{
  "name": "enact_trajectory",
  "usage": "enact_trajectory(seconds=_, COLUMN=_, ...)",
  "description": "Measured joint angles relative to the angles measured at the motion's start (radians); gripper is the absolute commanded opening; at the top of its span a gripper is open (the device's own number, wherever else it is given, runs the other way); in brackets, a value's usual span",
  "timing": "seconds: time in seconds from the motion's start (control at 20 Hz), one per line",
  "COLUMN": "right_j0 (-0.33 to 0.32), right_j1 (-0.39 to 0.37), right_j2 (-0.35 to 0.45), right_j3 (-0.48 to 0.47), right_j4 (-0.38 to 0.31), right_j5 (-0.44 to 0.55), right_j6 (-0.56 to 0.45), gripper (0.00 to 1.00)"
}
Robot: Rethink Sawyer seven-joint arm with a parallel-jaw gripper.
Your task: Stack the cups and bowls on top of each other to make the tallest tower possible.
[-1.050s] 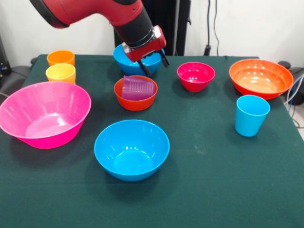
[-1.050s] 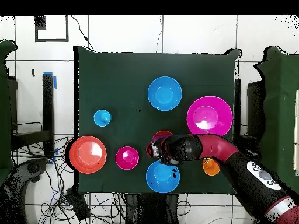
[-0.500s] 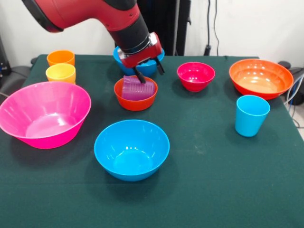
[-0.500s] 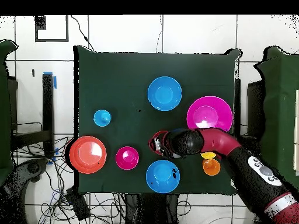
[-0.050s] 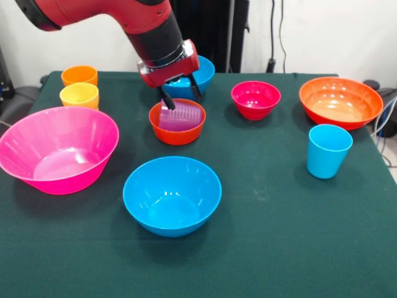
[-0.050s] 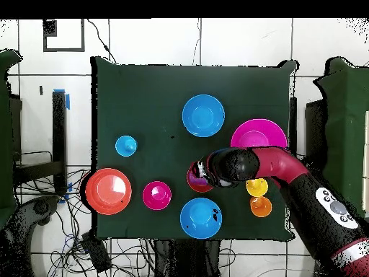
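A ribbed purple cup point(image 5: 180, 117) lies on its side inside the small orange bowl point(image 5: 177, 131). My gripper point(image 5: 181, 97) hangs open just above and behind them, one finger near the cup's left edge. Behind it stands a blue bowl point(image 5: 197, 76), and a second blue bowl point(image 5: 172, 194) is at the front. The big pink bowl point(image 5: 57, 148) is on the left, with the orange cup point(image 5: 79, 75) and yellow cup point(image 5: 79, 95) behind it. To the right are the magenta-red bowl point(image 5: 255, 99), the wide orange bowl point(image 5: 340, 102) and the light blue cup point(image 5: 329, 150). In the overhead view the arm covers part of the small orange bowl point(image 6: 194, 179).
Everything stands on a dark green cloth point(image 5: 279, 236). Cables hang down the wall behind the table. Seen from overhead, the arm point(image 6: 288, 173) crosses between the pink bowl point(image 6: 259, 137) and the yellow cup point(image 6: 256, 187).
The gripper has shifted left in the front view, off the rear blue bowl and down to the purple cup in the small orange bowl. No cup or bowl has moved.
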Motion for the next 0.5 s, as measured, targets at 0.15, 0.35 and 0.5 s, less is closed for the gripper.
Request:
enact_trajectory(seconds=0.15, right_j0=0.000, right_j1=-0.009, right_j2=0.008, right_j3=-0.005, right_j4=0.000, right_j5=0.000, right_j6=0.000, gripper=1.00)
enact_trajectory(seconds=0.35, right_j0=0.000, right_j1=-0.009, right_j2=0.008, right_j3=-0.007, right_j4=-0.001, right_j5=0.000, right_j6=0.000, gripper=1.00)
enact_trajectory(seconds=0.5, right_j0=0.000, right_j1=-0.002, right_j2=0.004, right_j3=-0.008, right_j4=-0.002, right_j5=0.000, right_j6=0.000, gripper=1.00)
